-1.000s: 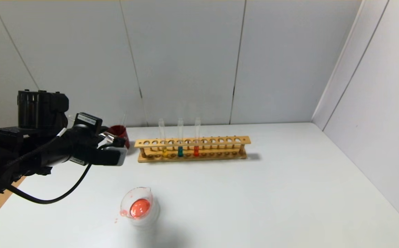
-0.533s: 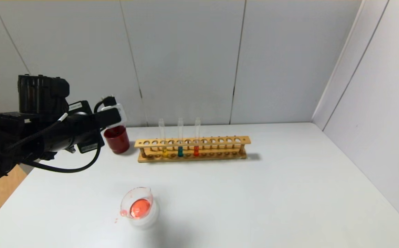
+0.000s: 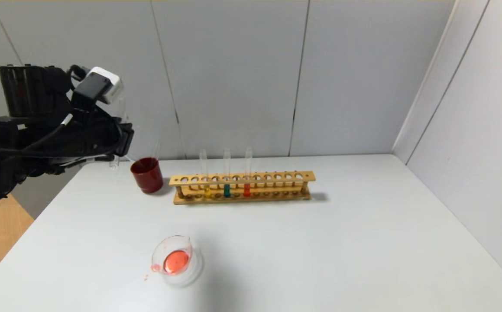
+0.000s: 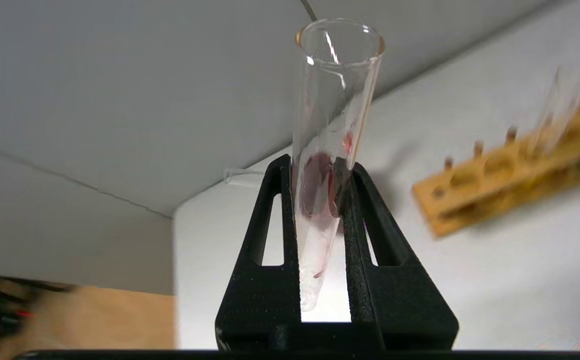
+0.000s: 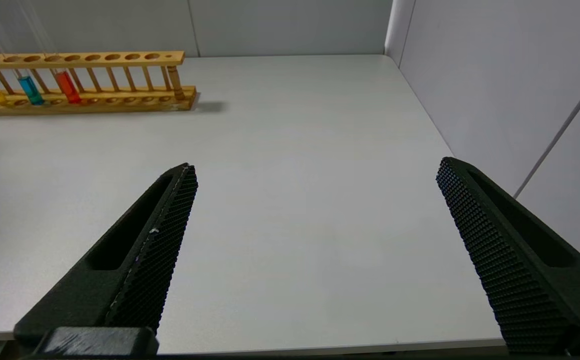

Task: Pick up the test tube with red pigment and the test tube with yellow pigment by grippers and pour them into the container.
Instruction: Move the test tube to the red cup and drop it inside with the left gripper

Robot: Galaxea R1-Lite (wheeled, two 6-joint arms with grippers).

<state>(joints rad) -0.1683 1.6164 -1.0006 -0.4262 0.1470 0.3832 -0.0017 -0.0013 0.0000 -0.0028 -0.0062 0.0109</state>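
My left gripper (image 3: 123,136) hangs raised at the table's far left corner, above and left of the dark red cup. It is shut on a clear test tube (image 4: 337,75) that holds only red smears, its open mouth pointing away from the wrist (image 4: 320,167). The test tube with red pigment (image 3: 247,190) and the test tube with yellow pigment (image 3: 207,190) stand upright in the wooden rack (image 3: 242,178). The container (image 3: 173,260), a low glass beaker near the front, holds orange-red liquid. My right gripper (image 5: 316,167) is open over bare table, out of the head view.
A teal-green tube (image 3: 227,190) stands between the yellow and red ones. The dark red cup (image 3: 147,174) sits left of the rack. Small red drops lie beside the beaker. Walls close the table at the back and right (image 3: 450,130).
My left arm has lifted and swung up from beside the dark red cup to a higher spot by the back wall, still holding the tube. The rack and beaker stayed put.
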